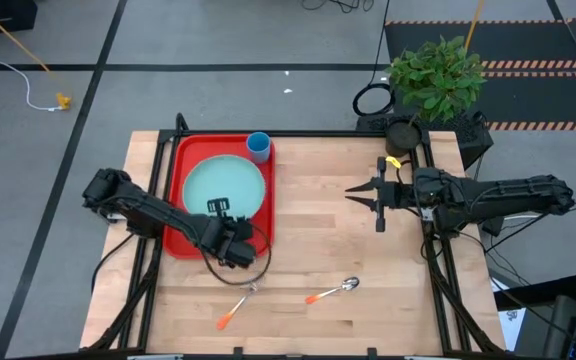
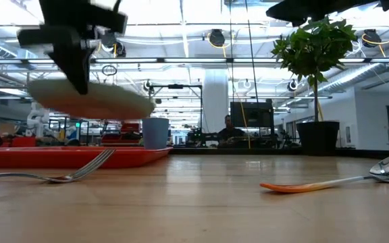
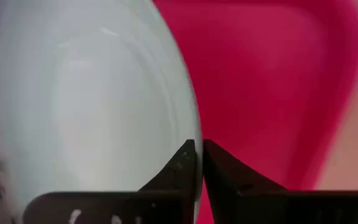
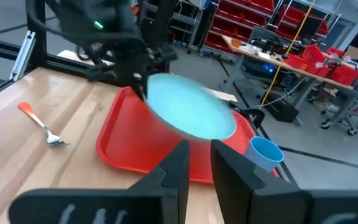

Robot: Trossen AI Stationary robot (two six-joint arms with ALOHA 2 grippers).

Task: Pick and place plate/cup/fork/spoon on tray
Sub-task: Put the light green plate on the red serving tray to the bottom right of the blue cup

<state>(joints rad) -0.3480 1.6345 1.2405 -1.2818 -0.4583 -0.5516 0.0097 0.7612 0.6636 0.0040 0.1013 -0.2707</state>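
The light teal plate hangs tilted over the red tray, clear of it in the low view. My left gripper is shut on the plate's near rim. The blue cup stands upright in the tray's far right corner. The fork and the spoon lie flat on the wooden table near its front edge. My right gripper hovers over the table right of the tray, slightly open and empty, pointing at the tray. My left gripper pinches the plate's rim on its near side between the two fingers, one on the upper face and one underneath. The fingers come from above, slanting down. The plate is lifted clear of the tray and tilted.
A potted plant stands at the table's far right corner. A dark cable on my left arm loops in the air over the tray's near right corner. Bare wood lies between the tray and my right arm.
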